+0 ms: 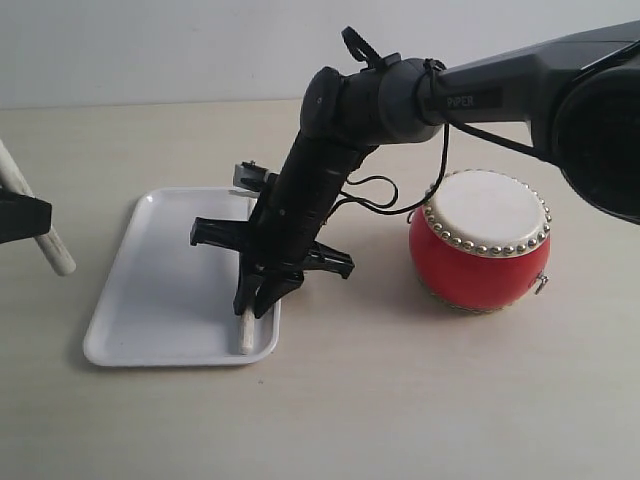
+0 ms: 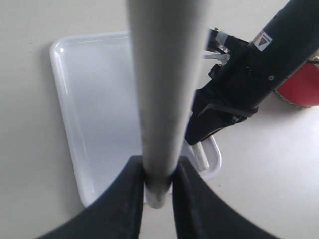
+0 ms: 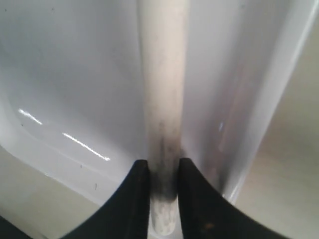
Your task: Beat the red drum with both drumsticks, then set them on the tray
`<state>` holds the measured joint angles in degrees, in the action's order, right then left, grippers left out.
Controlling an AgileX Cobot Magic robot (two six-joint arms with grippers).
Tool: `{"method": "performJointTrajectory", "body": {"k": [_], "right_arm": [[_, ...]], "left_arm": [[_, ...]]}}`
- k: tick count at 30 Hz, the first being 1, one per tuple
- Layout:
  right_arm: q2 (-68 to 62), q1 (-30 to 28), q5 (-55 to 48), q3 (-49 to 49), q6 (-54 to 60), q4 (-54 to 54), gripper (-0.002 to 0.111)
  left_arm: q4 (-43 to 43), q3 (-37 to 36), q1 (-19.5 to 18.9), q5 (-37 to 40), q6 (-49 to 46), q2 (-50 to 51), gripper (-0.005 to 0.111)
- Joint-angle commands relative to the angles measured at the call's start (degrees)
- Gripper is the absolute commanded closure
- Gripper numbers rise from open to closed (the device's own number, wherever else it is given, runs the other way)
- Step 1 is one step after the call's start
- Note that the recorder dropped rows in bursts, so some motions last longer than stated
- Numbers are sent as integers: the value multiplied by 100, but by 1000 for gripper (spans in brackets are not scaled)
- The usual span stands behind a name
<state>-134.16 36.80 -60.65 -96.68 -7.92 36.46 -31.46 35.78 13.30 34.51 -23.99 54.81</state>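
The red drum (image 1: 480, 243) stands on the table at the right, cream skin up. The white tray (image 1: 165, 300) lies left of centre. My right gripper (image 1: 254, 306) reaches across over the tray's near right corner, shut on one drumstick (image 1: 246, 331) whose end rests low in the tray; the wrist view shows that drumstick (image 3: 160, 89) lying along the tray floor between the jaws. My left gripper (image 2: 158, 174) is shut on the other drumstick (image 2: 164, 74), held up to the left of the tray (image 2: 94, 99); in the exterior view this drumstick (image 1: 40, 225) shows at the far left edge.
The right arm (image 1: 400, 100) stretches from the upper right across above the drum's left side. A black cable (image 1: 375, 200) loops between arm and drum. Bare beige table surrounds the tray and drum.
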Motion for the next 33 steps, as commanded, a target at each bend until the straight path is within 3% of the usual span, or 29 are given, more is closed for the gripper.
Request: {"method": "performJointTrajectory", "body": {"k": [1,33], "right_arm": [[12,-28,11,-39,-101,-57,96],[23,-28,45,-39,-420,-216,94]], "left_arm": [[-90,-21,-4,-73,15,-40,107],[-241,-21,-4,-186,0,-30,107]]}}
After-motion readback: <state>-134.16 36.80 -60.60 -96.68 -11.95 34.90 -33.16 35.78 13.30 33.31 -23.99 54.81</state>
